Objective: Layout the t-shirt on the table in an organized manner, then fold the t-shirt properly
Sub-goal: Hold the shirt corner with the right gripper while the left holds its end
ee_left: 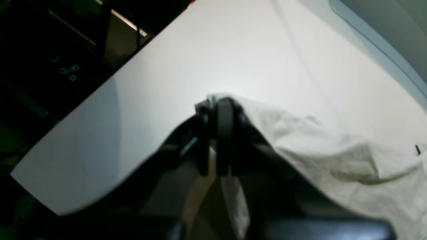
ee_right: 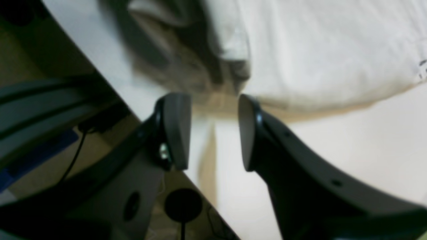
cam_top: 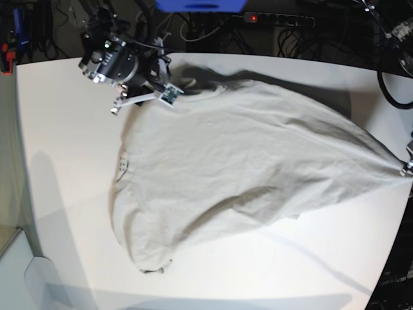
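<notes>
Item: wrinkled grey-beige cotton t-shirt (cam_top: 239, 161), spread across the plain white matte table (cam_top: 71, 213). Left gripper (ee_left: 218, 110) — clenched on a corner, drawing cloth taut, likely to flatten it. Right gripper (ee_right: 213, 130) — jaws parted, empty, at the far edge.

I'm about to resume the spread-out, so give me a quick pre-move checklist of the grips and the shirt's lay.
1. Left gripper shut on the light grey-beige cotton t-shirt: ok.
2. Right gripper holding fabric: not ok; jaws stand apart, cloth beyond the tips.
3. Shirt fully on the white tabletop: not ok; corner in the left gripper is held up off it.
4. Shirt flat: not ok; wrinkled, lower edge folded under.
5. Cloth pulled taut toward the left gripper: ok.
</notes>
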